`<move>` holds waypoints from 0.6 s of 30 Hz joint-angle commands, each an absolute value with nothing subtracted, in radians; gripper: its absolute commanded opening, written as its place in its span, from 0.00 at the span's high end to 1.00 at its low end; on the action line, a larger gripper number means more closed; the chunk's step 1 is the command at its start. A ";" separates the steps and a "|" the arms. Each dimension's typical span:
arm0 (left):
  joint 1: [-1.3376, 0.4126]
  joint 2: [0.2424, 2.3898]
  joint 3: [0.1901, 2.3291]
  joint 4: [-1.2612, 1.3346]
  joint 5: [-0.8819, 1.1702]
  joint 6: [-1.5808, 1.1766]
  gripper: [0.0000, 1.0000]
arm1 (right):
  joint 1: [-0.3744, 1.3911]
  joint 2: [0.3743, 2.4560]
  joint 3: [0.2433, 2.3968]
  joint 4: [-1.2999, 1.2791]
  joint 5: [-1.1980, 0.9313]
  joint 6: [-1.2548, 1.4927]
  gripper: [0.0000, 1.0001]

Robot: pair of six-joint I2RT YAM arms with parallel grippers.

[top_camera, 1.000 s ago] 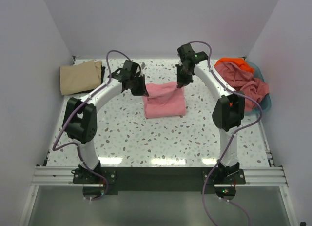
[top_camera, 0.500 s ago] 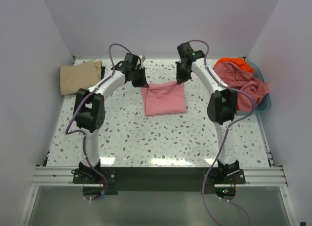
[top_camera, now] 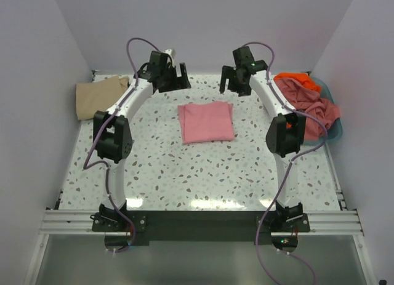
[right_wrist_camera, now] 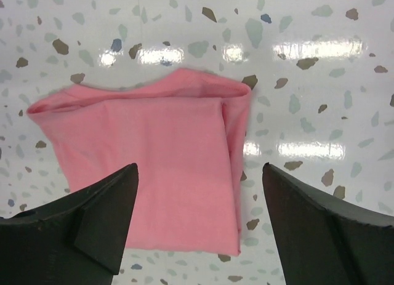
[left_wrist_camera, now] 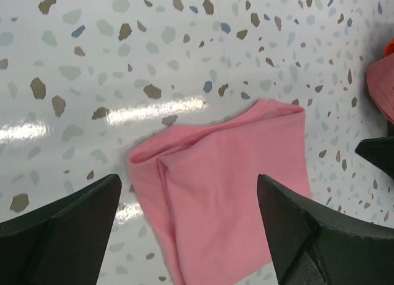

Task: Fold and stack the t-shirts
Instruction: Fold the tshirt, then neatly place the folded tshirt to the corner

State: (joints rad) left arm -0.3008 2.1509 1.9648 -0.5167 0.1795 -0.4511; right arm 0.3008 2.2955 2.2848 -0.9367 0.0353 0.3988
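Both end effectors hang with jaws spread wide and nothing between them: the left end effector [top_camera: 175,77] and the right end effector [top_camera: 234,84] are over the far part of the glossy, speckled terrazzo surface [top_camera: 184,174]. Between and just nearer than them lies one light pink t-shirt [top_camera: 207,122], soft cotton folded into a flat near-rectangle with rounded fold edges. One tan t-shirt [top_camera: 101,97] lies folded at the far left. One dusty pink t-shirt [top_camera: 308,103] and one orange t-shirt [top_camera: 295,79] are crumpled in the blue basket [top_camera: 336,128] at the right.
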 commanded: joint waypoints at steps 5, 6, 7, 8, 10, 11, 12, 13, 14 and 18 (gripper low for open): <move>-0.293 1.954 1.651 -0.420 0.198 -0.456 0.02 | 0.304 2.031 2.008 -0.821 -0.027 0.380 0.17; -0.293 1.939 1.617 -0.387 0.209 -0.465 0.02 | 0.304 1.996 1.940 -0.805 -0.041 0.387 0.18; -0.295 1.912 1.583 -0.365 0.221 -0.466 0.01 | 0.305 1.982 1.907 -0.775 -0.055 0.391 0.18; -0.293 1.898 1.515 -0.342 0.235 -0.472 0.01 | 0.307 1.970 1.878 -0.759 -0.083 0.397 0.18; -0.293 1.866 1.453 -0.273 0.276 -0.486 0.00 | 0.310 1.959 1.813 -0.736 -0.100 0.419 0.19; -0.293 1.856 1.403 -0.253 0.290 -0.492 0.00 | 0.314 1.959 1.798 -0.732 -0.104 0.423 0.20; -0.293 1.849 1.379 -0.215 0.313 -0.509 0.00 | 0.321 1.959 1.775 -0.727 -0.107 0.428 0.20; -0.293 1.833 1.356 -0.198 0.317 -0.520 0.00 | 0.322 1.962 1.767 -0.721 -0.109 0.431 0.20; -0.293 1.826 1.317 -0.181 0.319 -0.537 0.00 | 0.328 1.968 1.766 -0.719 -0.109 0.431 0.20; -0.291 1.799 1.240 -0.088 0.366 -0.551 0.00 | 0.336 2.005 1.782 -0.744 -0.095 0.420 0.20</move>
